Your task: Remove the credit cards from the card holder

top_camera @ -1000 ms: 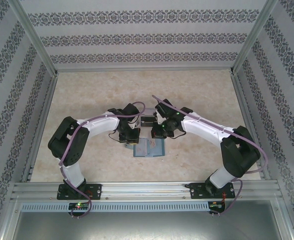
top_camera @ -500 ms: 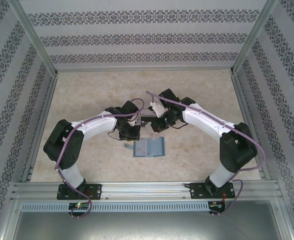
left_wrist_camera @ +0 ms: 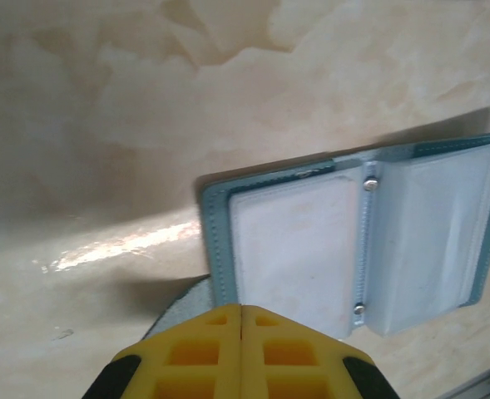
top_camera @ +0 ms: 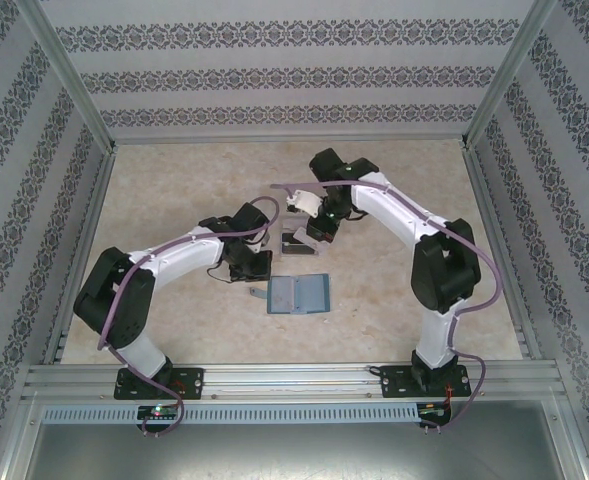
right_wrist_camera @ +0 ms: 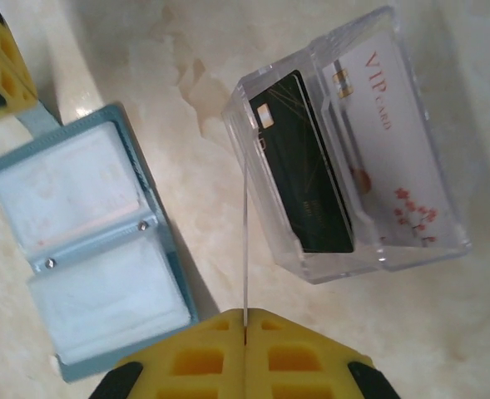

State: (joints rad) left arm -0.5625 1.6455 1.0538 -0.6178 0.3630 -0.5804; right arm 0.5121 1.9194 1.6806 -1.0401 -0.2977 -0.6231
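Marbled counter [top_camera: 174, 190], patterned walls. Top: both arms bent inward, 1 open card holder [top_camera: 298, 296] lay near them. L wrist: left claw [left_wrist_camera: 241, 312] pressed closed, empty, beside holder. R wrist: right claw [right_wrist_camera: 245, 314] pinched 1 edge-on card [right_wrist_camera: 245, 241]; 2 credit cards [right_wrist_camera: 307, 174] stood in clear box [right_wrist_camera: 411, 249].

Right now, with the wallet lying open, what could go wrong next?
1. The right tool pinches a thin card by one edge; it might slip or twist.
2. That card hangs at the clear box's corner, so lowering it could catch the rim or knock the black card and white card standing inside.
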